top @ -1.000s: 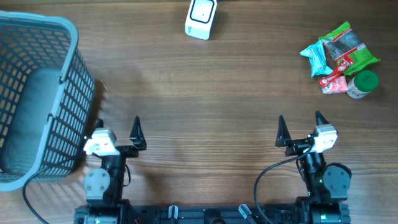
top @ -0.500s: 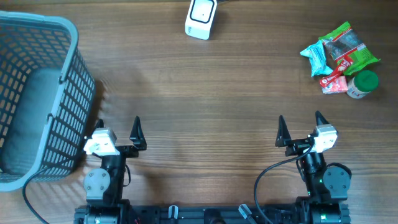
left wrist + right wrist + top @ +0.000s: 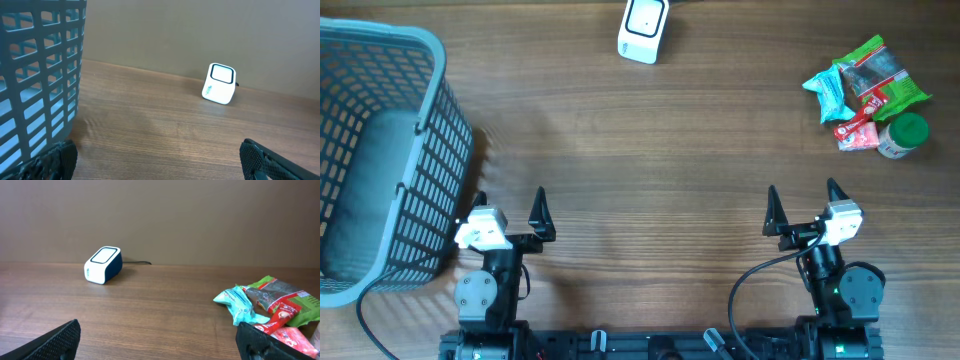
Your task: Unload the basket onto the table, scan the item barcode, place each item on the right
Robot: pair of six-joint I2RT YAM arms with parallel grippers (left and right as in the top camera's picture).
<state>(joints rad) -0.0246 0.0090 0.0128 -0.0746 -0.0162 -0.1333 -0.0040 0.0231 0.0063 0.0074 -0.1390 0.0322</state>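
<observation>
While scanner (image 3: 642,30) stands far centre, basket (image 3: 432,120) beside left tool (image 3: 510,196).

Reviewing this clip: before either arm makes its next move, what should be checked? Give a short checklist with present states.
1. Left gripper open, empty: ok.
2. Right gripper open, empty: ok.
3. White box-shaped barcode scanner unobstructed on the brown wooden table: ok.
4. Pile of colourful snack packets and green-lidded jar in plain view overhead: ok.
5. A barcode readable on any item: cannot tell.
6. Grey-blue slatted plastic basket clear of left gripper: cannot tell.
</observation>
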